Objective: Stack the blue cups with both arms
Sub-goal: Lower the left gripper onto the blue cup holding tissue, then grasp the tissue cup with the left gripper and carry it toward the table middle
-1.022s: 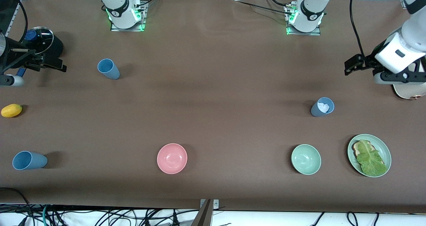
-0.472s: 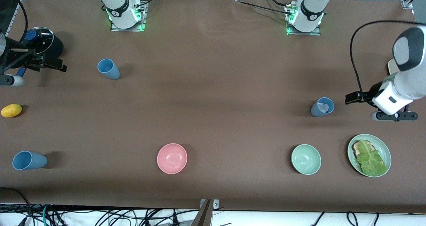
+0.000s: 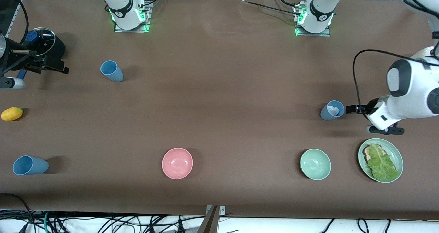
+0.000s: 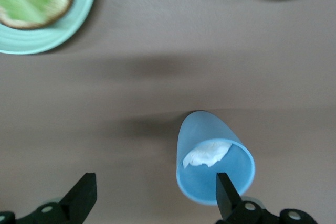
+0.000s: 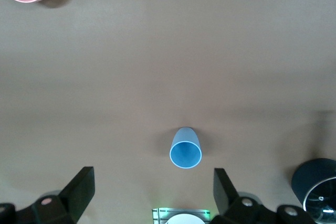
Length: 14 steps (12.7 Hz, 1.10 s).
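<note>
Nearby, pale green bowl (image 3: 315,164), lettuce plate (image 3: 398,155), left end effector (image 3: 350,109) open beside blue cup (image 3: 331,111)

Even overhead light, soft shadows beside objects, sharp focus throughout.

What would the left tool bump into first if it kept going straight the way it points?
Probably the blue cup with white stuff inside. The left tool, open, points right at it from the left arm's end of the table, and nothing shows between them. How high it hangs is unclear.

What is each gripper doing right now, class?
Left gripper: open, empty, beside the blue cup holding something white.
Right gripper: open, empty, waiting above another blue cup.
</note>
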### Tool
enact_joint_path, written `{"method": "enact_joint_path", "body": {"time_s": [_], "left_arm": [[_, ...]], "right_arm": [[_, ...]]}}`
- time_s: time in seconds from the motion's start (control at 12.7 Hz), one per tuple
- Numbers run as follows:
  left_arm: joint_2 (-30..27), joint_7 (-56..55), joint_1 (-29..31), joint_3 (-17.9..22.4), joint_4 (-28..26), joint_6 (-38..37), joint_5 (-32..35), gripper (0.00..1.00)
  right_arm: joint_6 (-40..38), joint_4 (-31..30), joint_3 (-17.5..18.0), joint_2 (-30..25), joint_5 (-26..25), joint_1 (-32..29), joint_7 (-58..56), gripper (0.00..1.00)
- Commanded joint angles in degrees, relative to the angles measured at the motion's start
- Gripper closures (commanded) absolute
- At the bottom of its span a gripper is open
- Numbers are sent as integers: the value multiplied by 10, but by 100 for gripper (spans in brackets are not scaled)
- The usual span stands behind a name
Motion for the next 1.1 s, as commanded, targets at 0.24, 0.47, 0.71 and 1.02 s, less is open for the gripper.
{"method": "enact_joint_path", "body": {"time_s": [0.24,0.47,0.71,1.02], "left_arm": [[6,87,-5,-2,-68,62,11,60],[10,94,3,-3,-65,65,5,100],[4,94,-2,-3,-56,55,4,100],[-10,66,-8,-48,6,-46,-24,100]], "right_arm": [[-12,13,2,2,5,-1,-3,0],[-12,13,2,2,5,-1,-3,0],[-12,13,3,2,5,0,-3,0],[-12,13,3,2,4,5,-2,0]]}}
